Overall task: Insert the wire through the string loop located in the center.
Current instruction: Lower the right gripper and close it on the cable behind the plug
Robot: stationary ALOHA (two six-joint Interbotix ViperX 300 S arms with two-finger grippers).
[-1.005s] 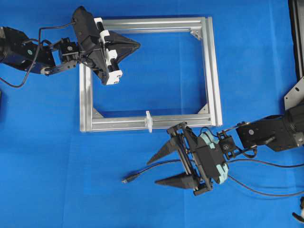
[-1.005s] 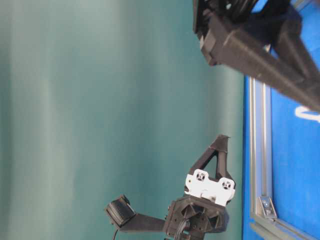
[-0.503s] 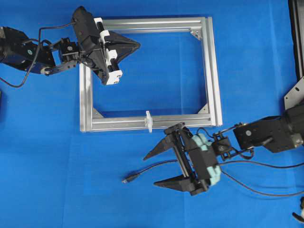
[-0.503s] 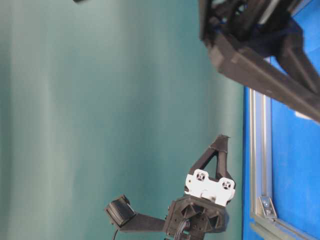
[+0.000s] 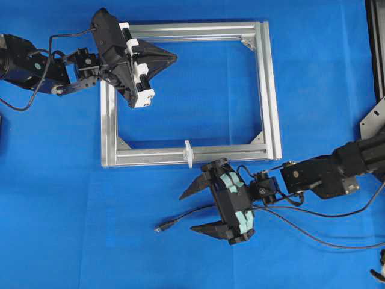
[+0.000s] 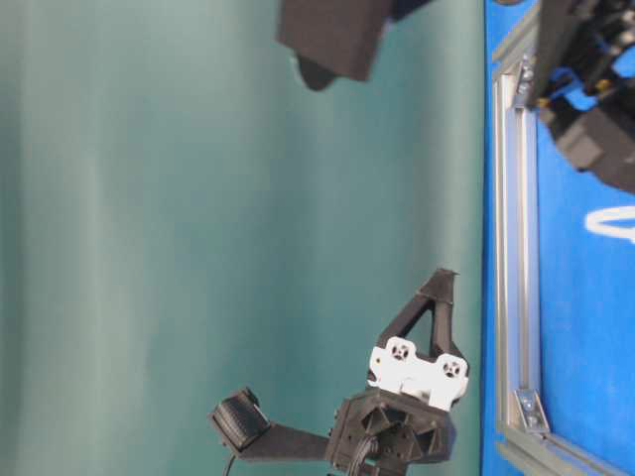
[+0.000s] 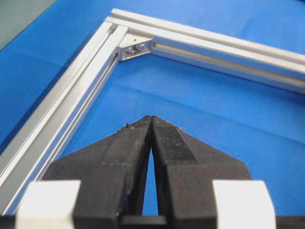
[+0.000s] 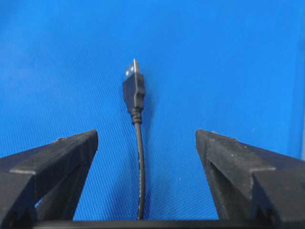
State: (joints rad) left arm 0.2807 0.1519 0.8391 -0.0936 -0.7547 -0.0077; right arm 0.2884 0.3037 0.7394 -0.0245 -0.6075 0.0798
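Right now the wire (image 5: 192, 215) lies flat on the blue table (image 5: 72, 229), on the near side of the frame (image 5: 267, 90), with its plug (image 8: 134, 89) at the end farthest from the right arm. Seen from the right wrist, the plug sits just ahead of the right gripper (image 8: 145, 152), and the cable runs straight back from it down the middle of the gap, in line with the fingers (image 8: 62, 152). So the wire's long axis matches the gripper's reach, and the jaws stand wide, one on each side of the cable, holding nothing.

From overhead the right gripper (image 5: 194, 212) straddles the wire just below the frame's near bar, and the loop (image 5: 188, 153) stands upright on that bar, near and up-left of the gripper. The plug (image 5: 161, 228) lies down-left of the loop, apart from it.

Over the frame's far left corner the left gripper (image 5: 170, 58) hangs with jaws pressed together and empty, well apart from the wire. The right arm is plainly nearer, so the pickup looks like its job: close on the cable behind the plug.
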